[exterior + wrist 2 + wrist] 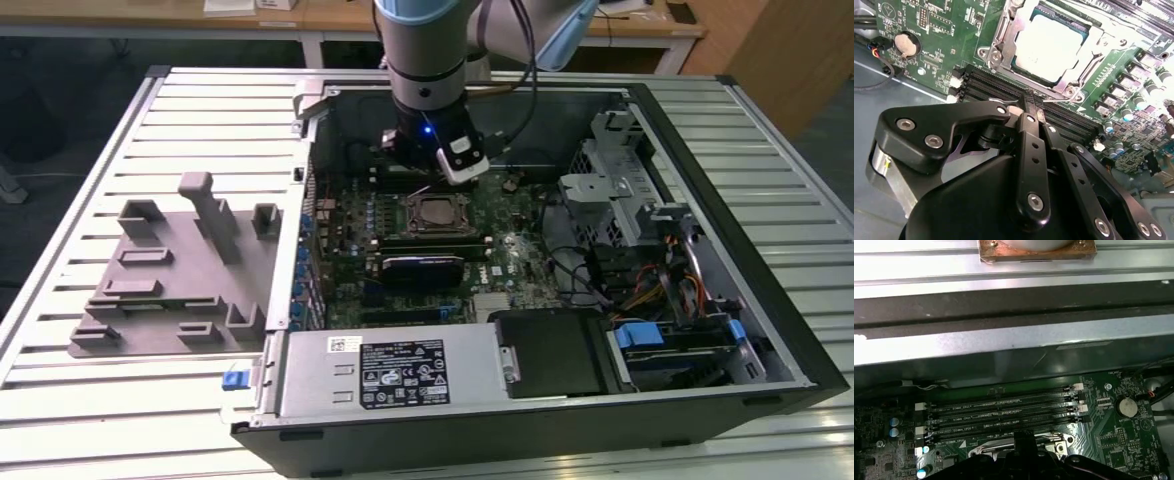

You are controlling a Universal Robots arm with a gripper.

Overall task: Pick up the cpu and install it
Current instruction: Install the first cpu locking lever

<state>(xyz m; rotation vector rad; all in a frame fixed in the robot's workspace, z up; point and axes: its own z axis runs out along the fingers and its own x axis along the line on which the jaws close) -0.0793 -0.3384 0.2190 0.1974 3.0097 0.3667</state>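
Observation:
The cpu, a small square chip with a pale silvery top, lies flat inside the motherboard socket, and the socket's metal frame surrounds it. In the exterior view the cpu sits mid-board inside the open computer case. My gripper hovers just beside the socket, over the black memory slots. Its black fingers are shut together with nothing between them. In the exterior view the gripper hangs just behind the socket. The first wrist view shows the fingertips at the socket's edge.
Grey plastic fixture blocks stand on the slatted table at the exterior view's left. The power supply fills the case's near corner. A drive cage and cables crowd the exterior view's right. A coin battery sits near the slots.

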